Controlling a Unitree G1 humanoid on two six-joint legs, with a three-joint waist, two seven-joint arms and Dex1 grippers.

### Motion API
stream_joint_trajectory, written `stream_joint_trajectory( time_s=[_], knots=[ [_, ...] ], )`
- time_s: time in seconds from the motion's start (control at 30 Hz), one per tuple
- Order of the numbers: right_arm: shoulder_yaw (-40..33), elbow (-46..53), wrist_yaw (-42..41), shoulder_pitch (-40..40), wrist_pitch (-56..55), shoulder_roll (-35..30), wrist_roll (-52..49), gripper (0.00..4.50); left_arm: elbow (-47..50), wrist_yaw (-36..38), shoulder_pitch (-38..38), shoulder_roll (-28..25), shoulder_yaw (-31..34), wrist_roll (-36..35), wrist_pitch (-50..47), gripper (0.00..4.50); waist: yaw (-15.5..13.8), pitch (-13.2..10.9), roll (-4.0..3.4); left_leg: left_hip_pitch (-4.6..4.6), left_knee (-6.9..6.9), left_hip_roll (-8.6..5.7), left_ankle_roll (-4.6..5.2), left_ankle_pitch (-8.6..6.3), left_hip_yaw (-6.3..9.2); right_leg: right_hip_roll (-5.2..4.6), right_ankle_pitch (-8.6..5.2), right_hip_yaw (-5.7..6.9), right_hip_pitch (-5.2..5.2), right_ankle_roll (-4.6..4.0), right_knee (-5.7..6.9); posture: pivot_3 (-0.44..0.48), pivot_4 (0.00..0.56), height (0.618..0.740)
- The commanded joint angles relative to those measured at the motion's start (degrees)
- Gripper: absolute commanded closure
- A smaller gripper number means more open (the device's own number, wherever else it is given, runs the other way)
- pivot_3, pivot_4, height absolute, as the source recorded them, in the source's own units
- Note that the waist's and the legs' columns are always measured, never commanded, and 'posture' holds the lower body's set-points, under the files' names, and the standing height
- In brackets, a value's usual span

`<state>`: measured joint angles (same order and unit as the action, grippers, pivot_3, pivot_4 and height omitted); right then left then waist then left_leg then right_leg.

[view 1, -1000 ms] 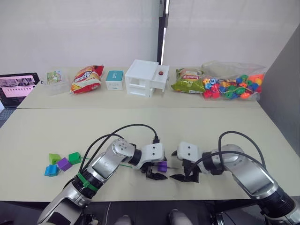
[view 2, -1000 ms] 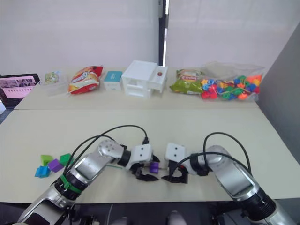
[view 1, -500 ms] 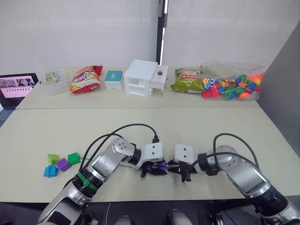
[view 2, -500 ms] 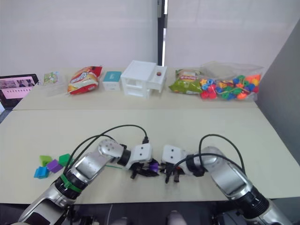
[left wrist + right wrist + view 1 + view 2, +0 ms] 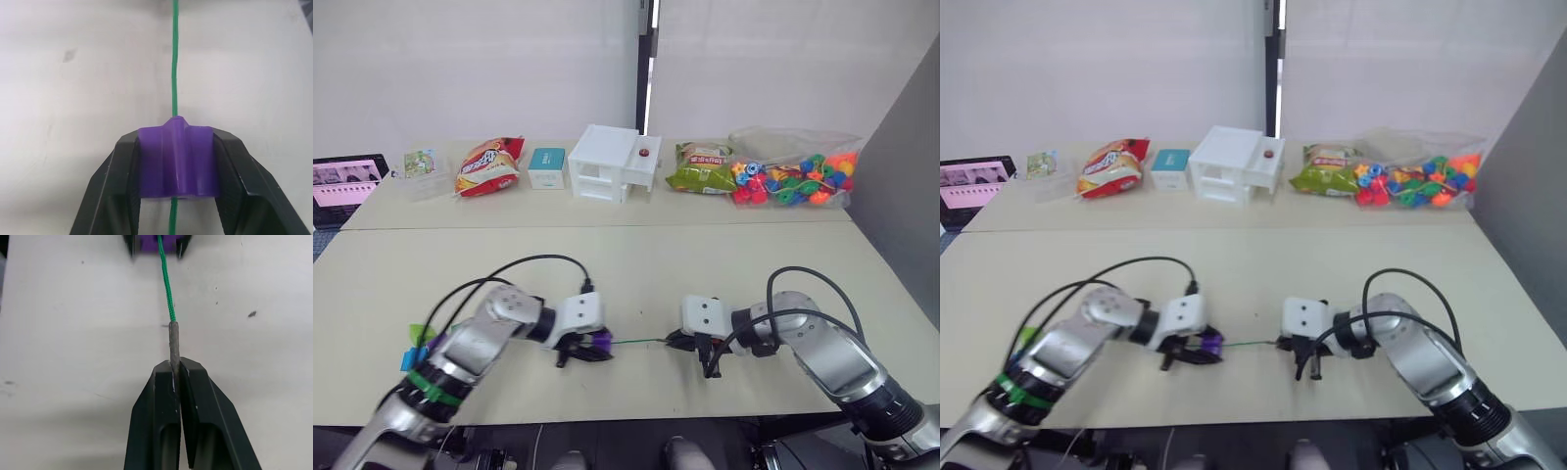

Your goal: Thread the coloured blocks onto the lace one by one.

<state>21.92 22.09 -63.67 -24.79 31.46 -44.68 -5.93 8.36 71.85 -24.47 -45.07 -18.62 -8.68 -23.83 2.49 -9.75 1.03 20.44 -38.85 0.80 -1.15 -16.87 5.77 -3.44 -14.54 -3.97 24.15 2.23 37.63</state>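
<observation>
While the left gripper (image 5: 176, 169) clamps a purple cube (image 5: 176, 157) between its two black fingers (image 5: 115, 181), the lace (image 5: 174, 58) passes straight through the cube, entering on the wrist side and leaving on the far side. In the left wrist view the cube sits squarely between the fingers, touching both, with the green cord running along the gap's midline. In the head views this gripper lies low over the counter (image 5: 626, 264), left of centre, the cube (image 5: 599, 341) at its tip.

From the cube the lace (image 5: 641, 342) runs in a nearly straight line across the bare counter to the right gripper (image 5: 175, 369). There the fingers (image 5: 164, 396) are pressed together on the stiff grey tip (image 5: 173, 340) of the lace; the tip stands out beyond the fingertips, and the green cord starts just past it. The right gripper (image 5: 703, 345) lies right of centre, apart from the left one.

At the counter's left edge, partly hidden by the left arm, lie further blocks: a lime green (image 5: 419, 332) one and a blue (image 5: 408, 355) one. On the far counter rests a clear bag of beads (image 5: 795, 182).
</observation>
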Motion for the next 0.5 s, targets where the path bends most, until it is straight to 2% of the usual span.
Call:
stream_joint_trajectory(
  time_s=[0.03,0.23,0.5],
  knots=[
    [-1.3,3.47,-0.68,-0.44,2.23,-0.91,-1.62,4.5,0.2,2.79,4.08,-6.78,5.71,-1.17,3.21,3.1,-0.01,-0.01,0.0,0.0,0.0,-0.01,0.0,0.0,0.0,0.0,0.0,0.0,0.0,0.0,0.01,0.0,0.15,0.74],
    [-1.74,3.15,-0.67,1.8,2.43,-2.98,-1.16,4.5,-7.59,4.03,8.56,-14.26,10.39,0.74,12.07,3.1,-0.12,-0.02,-0.03,-0.02,0.02,0.02,0.0,0.0,-0.03,0.0,0.0,0.02,-0.01,0.0,-0.02,0.0,0.15,0.74],
    [-2.19,1.22,-0.63,4.05,0.61,-6.53,-0.3,4.5,-9.67,4.14,9.22,-14.73,10.77,1.56,15.97,3.1,-0.04,-0.02,-0.04,-0.03,0.02,0.02,0.01,0.0,-0.07,0.0,0.0,0.01,-0.01,0.0,0.0,0.0,0.15,0.74]
  ],
)
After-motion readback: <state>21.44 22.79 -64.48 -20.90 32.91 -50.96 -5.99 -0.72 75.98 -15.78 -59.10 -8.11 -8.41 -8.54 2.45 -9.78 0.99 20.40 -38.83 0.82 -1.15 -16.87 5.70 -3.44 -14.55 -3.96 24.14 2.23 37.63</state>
